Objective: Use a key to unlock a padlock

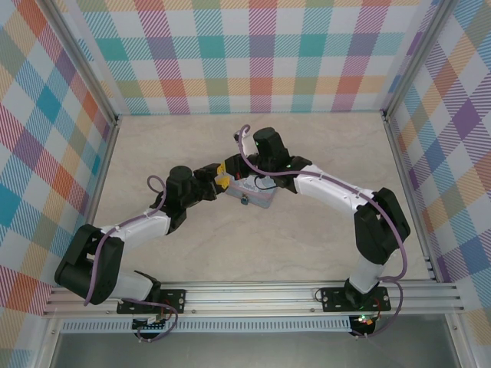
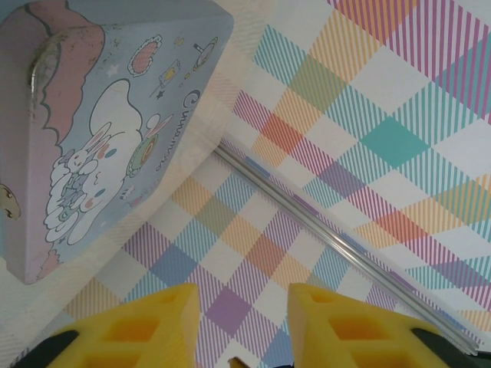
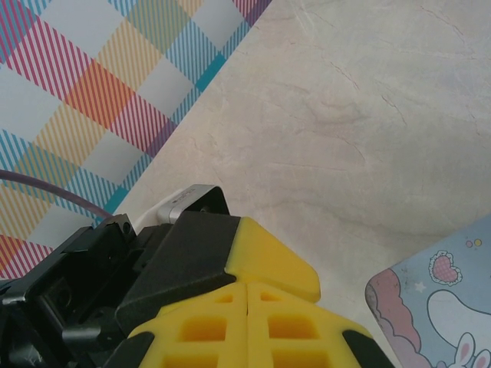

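Left gripper [image 2: 244, 299]: jaws spread, empty. Right gripper [image 3: 247, 285]: jaws pressed together; key not discernible. Padlock [image 1: 244, 201]: apparently the speck at the 7 o'clock edge of the tin [image 1: 261, 197]. Unlocking apparently pending.

light: bright, even | shadows: faint | blur: left tool [image 2: 244, 326] slightly soft
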### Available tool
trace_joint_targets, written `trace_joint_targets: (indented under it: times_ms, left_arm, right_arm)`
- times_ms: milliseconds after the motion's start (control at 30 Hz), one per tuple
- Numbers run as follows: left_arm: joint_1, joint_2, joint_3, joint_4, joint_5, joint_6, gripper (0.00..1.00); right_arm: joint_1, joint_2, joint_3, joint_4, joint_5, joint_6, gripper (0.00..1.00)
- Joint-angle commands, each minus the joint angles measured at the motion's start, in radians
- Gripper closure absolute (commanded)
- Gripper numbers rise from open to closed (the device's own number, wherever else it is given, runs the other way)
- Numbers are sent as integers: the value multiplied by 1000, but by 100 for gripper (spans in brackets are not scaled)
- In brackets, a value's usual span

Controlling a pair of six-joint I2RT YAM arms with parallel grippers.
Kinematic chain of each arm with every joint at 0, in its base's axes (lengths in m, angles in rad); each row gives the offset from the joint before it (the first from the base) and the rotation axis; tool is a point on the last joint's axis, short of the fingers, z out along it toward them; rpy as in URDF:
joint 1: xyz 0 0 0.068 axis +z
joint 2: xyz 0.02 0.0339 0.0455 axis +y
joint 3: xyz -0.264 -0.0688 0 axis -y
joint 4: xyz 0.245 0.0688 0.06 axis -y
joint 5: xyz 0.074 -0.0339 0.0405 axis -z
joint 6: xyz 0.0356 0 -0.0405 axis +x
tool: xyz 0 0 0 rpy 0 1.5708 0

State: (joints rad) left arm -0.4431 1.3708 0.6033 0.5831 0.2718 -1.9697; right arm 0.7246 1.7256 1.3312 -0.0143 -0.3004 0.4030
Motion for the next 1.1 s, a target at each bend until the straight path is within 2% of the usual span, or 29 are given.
trace_joint_targets:
  times_ms: [0, 167, 333, 433, 900, 1067]
  left_arm:
    - [-6, -7, -7, 54, 10, -251, 69]
    - [-6, -8, -7, 55, 6, -252, 71]
    - [-6, -9, -7, 53, 4, -255, 62]
    - [-7, -14, -13, 53, -4, -257, 62]
    - [-7, -16, -25, 66, -25, -264, 78]
    - [-8, -12, -23, 56, -25, -258, 80]
  right_arm:
    - [9, -10, -13, 41, -17, 2, 100]
    - [8, -13, -30, 43, -17, 11, 100]
    - [8, -16, -44, 53, -14, 20, 100]
    - [9, -17, -46, 54, -16, 23, 100]
    - [8, -46, -102, 72, 3, 40, 100]
    - [7, -55, -114, 81, 4, 48, 100]
